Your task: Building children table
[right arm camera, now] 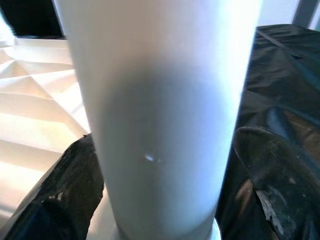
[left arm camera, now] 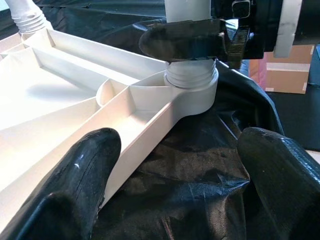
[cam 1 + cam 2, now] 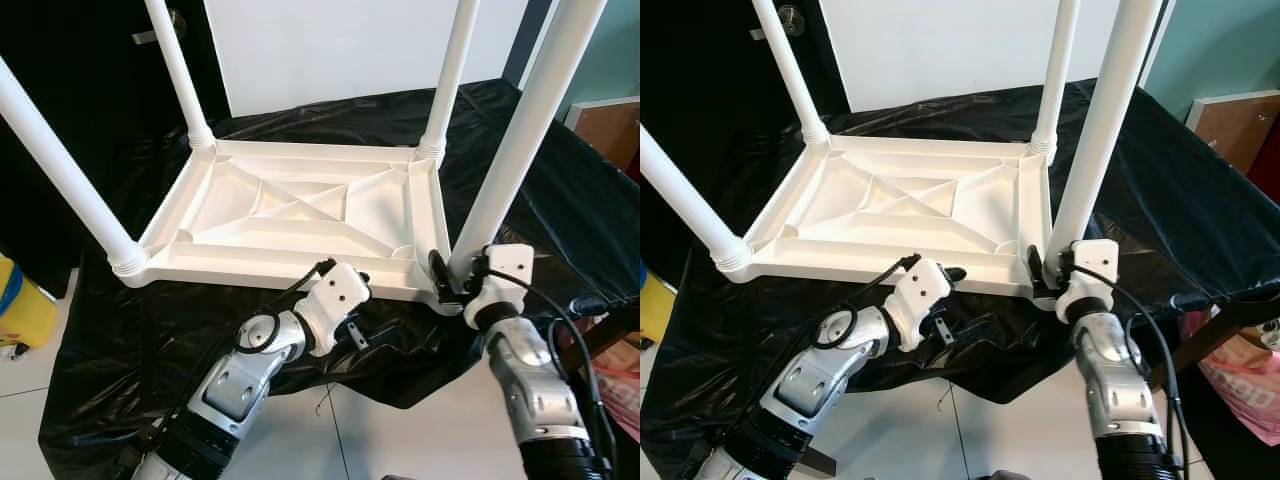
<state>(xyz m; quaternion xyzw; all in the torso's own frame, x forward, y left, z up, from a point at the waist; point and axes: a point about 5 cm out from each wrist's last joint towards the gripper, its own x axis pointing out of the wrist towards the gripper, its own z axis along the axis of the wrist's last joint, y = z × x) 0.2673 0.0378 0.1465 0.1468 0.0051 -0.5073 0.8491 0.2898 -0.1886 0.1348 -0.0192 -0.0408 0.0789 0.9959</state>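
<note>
A white children's table [image 3: 300, 215] lies upside down on a black sheet [image 3: 560, 200], its four white legs pointing up. My right gripper [image 3: 455, 275] is open around the near right leg [image 3: 510, 160] just above its threaded socket; in the right wrist view the black fingers [image 1: 65, 195] sit on either side of the leg [image 1: 160, 100]. My left gripper [image 3: 330, 268] hovers open at the table's front rim, a short way left of that corner. In the left wrist view, its fingers [image 2: 75, 180] stand wide apart, one over the rim [image 2: 135, 135], the other over the sheet.
The near left leg [image 3: 60, 170], far left leg [image 3: 180, 70] and far right leg [image 3: 450, 70] stand around the work area. A yellow container [image 3: 20, 305] sits on the floor at left. A brown cabinet [image 3: 610, 130] and a pink bag [image 3: 1240, 375] are at right.
</note>
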